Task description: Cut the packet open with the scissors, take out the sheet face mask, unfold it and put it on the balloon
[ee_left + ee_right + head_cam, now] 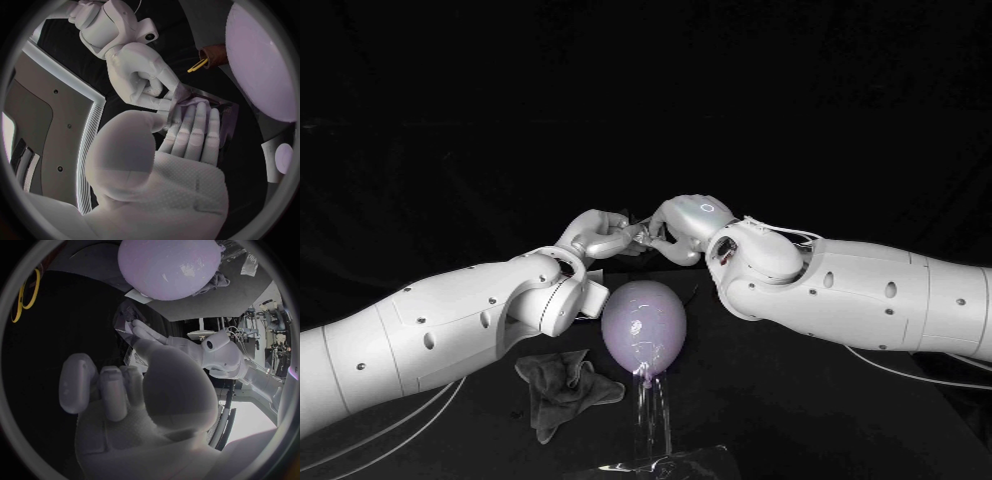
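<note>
Gripping hand: the right hand (684, 224) had its fingers (164, 102) curled in and pinched on one edge of the packet (215, 107).
Left hand: the left hand (596, 237) met the right one above the balloon (643, 322). In the left wrist view its fingers (194, 131) lay straight and close together along the packet's near side. Whether they and the thumb actually clamped it could not be told.
Packet's place: it was lifted off the table (776, 400), between the two hands, just past the left fingertips and touching the right ones. It hung above and behind the balloon's top.
Packet's contents: a pale strip showed at the pinched edge, right by the right fingers. Whether that was the mask or the packet's own wall could not be told.
Balloon: it was pale lilac, egg-shaped and upright, seated on a clear stand (651, 415) that rose from the table between the two forearms. No sheet lay on it.
Scissors (198, 65): they had yellow handles and stood in a brown holder on the table under the right wrist, apart from both hands.
Cloth (564, 390): it was dark and crumpled, on the table just beside the stand, under the left forearm.
Count: one packet, one balloon, one stand, one pair of scissors, one cloth, two hands.
</note>
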Tool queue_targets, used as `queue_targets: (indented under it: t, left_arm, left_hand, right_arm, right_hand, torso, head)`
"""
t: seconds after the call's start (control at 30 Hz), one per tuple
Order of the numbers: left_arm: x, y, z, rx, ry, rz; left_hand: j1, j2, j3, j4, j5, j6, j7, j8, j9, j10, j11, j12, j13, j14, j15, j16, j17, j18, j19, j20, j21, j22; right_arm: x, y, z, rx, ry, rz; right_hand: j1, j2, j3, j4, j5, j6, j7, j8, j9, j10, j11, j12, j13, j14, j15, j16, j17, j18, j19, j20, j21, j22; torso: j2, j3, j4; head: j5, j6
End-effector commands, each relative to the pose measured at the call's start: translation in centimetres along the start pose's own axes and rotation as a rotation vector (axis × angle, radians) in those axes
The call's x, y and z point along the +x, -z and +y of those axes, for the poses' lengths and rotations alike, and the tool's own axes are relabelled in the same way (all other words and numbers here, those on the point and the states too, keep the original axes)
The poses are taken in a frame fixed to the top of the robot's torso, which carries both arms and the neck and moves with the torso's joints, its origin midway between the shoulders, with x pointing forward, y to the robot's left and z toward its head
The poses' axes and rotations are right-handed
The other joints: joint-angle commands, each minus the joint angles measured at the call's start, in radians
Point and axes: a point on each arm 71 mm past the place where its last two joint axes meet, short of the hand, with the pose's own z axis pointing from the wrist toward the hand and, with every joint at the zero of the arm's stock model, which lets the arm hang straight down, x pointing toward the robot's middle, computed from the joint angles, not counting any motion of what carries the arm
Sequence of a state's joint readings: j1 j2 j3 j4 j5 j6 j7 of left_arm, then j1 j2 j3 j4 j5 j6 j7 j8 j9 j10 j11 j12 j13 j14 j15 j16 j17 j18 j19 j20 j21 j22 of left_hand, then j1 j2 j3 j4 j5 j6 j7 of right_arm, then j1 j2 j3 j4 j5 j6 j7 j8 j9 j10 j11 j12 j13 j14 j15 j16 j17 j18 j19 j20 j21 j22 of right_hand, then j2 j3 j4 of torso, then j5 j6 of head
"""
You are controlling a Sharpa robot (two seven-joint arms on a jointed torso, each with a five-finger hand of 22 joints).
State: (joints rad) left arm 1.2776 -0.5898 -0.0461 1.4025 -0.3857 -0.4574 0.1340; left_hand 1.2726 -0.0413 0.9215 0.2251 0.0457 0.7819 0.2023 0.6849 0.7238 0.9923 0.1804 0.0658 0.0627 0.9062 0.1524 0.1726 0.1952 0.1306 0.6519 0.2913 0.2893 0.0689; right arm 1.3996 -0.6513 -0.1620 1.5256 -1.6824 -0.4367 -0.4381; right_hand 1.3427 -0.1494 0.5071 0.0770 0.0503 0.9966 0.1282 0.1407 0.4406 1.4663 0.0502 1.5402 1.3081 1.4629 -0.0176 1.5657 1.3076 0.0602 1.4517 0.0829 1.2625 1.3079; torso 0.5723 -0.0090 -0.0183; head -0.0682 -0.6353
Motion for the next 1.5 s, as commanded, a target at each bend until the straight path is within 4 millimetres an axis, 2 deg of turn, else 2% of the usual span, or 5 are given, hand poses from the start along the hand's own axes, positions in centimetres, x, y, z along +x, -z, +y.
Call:
queue_targets:
  t: [0.03,0.37,0.7,1.07,1.5]
  left_arm:
    - [0.9,0.0,-1.5,0.102,0.013,0.072]
    - [0.9,0.1,-1.7,0.13,0.006,0.075]
    - [1.0,0.2,-1.9,0.148,-0.014,0.09]
    - [0.7,0.2,-1.7,0.151,-0.074,0.09]
    - [0.2,-0.1,-1.2,0.135,-0.148,0.074]
  left_hand:
    - [0.009,-0.001,0.004,-0.001,0.004,-0.001,0.007,0.052,0.029,0.01,-0.003,0.0,0.001,0.003,0.004,-0.005,-0.002,-0.008,-0.004,0.0,-0.006,-0.001]
    - [0.012,-0.003,0.006,-0.004,0.004,-0.003,0.005,0.061,0.033,0.013,-0.004,0.0,0.001,0.005,0.004,-0.008,-0.004,-0.009,-0.004,0.0,-0.008,-0.001]
    - [0.015,-0.008,0.008,-0.01,0.004,-0.006,0.004,0.069,0.037,0.015,-0.005,-0.001,0.001,0.007,0.003,-0.011,-0.006,-0.011,-0.004,-0.001,-0.011,-0.001]
    - [0.017,-0.012,0.01,-0.014,0.004,-0.008,0.004,0.072,0.038,0.015,-0.004,-0.002,0.001,0.007,0.004,-0.014,-0.007,-0.011,-0.004,-0.001,-0.012,-0.001]
    - [0.018,-0.015,0.012,-0.016,0.004,-0.01,0.005,0.074,0.039,0.014,-0.004,-0.002,0.0,0.005,0.005,-0.017,-0.009,-0.012,-0.004,-0.001,-0.013,-0.001]
  right_arm:
    - [0.9,0.1,-0.8,0.033,0.026,0.071]
    - [1.2,0.2,-1.2,0.035,0.047,0.117]
    - [1.1,0.2,-1.3,0.022,0.033,0.099]
    - [-0.2,1.0,-1.3,-0.016,-0.076,-0.05]
    - [-1.7,2.8,-1.2,-0.057,-0.176,-0.165]
  right_hand:
    - [0.007,0.005,0.008,-0.002,-0.002,0.007,0.003,-0.004,-0.002,0.092,0.0,0.007,0.252,0.108,0.002,0.005,0.263,-0.001,-0.002,0.006,-0.004,0.184]
    - [0.041,0.037,0.025,-0.024,-0.002,0.039,-0.005,0.01,-0.001,0.096,-0.005,0.015,0.256,0.108,-0.003,0.005,0.263,-0.001,-0.002,0.003,-0.002,0.185]
    - [0.059,0.077,0.034,-0.044,-0.002,0.086,-0.02,0.047,0.017,0.103,-0.018,0.028,0.262,0.108,-0.014,0.005,0.263,-0.003,0.002,-0.005,0.011,0.188]
    - [0.04,0.069,0.041,-0.058,-0.002,0.112,-0.038,0.098,0.047,0.104,-0.033,0.031,0.263,0.108,-0.028,0.005,0.263,-0.005,0.007,-0.017,0.02,0.19]
    - [0.036,0.064,0.045,-0.061,-0.002,0.111,-0.04,0.108,0.055,0.104,-0.036,0.031,0.263,0.108,-0.03,0.005,0.263,-0.005,0.007,-0.02,0.021,0.19]
  torso:
    - [0.0,-0.0002,-0.0007]
    - [0.0,-0.0001,-0.0005]
    - [0.0,-0.0002,-0.0007]
    - [0.0,0.0001,-0.0007]
    - [-0.001,0.0005,-0.0011]
  head:
    - [-0.001,-0.001]
    - [-0.001,-0.002]
    - [-0.004,-0.001]
    - [-0.006,0.001]
    - [-0.01,0.001]
